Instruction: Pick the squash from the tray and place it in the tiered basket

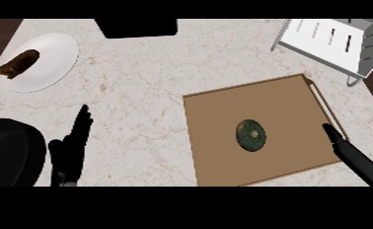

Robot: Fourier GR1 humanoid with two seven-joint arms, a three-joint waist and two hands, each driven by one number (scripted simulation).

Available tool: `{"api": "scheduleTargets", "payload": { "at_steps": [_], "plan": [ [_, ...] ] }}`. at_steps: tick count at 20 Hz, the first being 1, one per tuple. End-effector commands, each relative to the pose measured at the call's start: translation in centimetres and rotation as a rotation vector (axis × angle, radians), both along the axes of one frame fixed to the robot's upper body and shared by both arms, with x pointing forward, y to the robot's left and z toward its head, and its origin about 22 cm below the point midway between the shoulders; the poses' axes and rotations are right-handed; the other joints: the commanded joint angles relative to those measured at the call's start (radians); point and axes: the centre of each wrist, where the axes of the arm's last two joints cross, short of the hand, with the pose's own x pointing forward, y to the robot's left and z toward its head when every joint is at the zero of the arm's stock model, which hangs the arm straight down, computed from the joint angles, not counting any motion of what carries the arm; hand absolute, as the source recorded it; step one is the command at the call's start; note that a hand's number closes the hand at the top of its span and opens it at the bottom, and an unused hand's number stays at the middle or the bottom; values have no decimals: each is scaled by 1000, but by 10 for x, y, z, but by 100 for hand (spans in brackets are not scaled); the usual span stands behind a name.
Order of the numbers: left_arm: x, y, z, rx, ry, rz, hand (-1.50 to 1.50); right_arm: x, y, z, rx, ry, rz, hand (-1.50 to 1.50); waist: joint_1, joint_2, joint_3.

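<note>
A dark green round squash (250,135) lies near the middle of the flat brown tray (218,109) on the counter's right side. The white tiered basket (328,43) stands at the far right corner, beyond the tray. My right hand (350,155) comes in from the lower right with straight fingers over the tray's right edge, a short way right of the squash and not touching it. My left hand (71,146) rests open at the lower left, fingers pointing up, far from the tray.
A white plate (51,55) with a brown food item (18,64) sits at the far left. A black block (137,27) stands at the counter's back edge. A dark round object (18,151) fills the lower left corner.
</note>
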Motion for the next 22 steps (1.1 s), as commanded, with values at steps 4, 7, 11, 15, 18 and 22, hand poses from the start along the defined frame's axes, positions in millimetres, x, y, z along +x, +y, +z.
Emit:
{"api": "scheduleTargets", "payload": {
  "at_steps": [4,7,11,15,18,22],
  "plan": [
    [-2,-15,-5,-2,39,-34,0,-69,13,-13,-61,438,166,-150,50,21,-9],
    [1,-25,-7,17,27,-53,0,-85,10,-1,-138,577,203,-150,59,30,-14],
    [6,-12,3,-3,30,-60,0,-100,-4,8,-250,757,133,-150,75,32,-14],
    [13,-18,12,18,5,-81,0,-94,3,29,-274,787,59,-150,97,35,-13],
    [1,-27,-2,9,33,-90,0,-89,9,44,-277,854,13,-150,105,34,-11],
    [6,-26,-5,-1,31,-93,0,-75,26,49,-303,890,-15,-150,122,36,-9]
  ]
}}
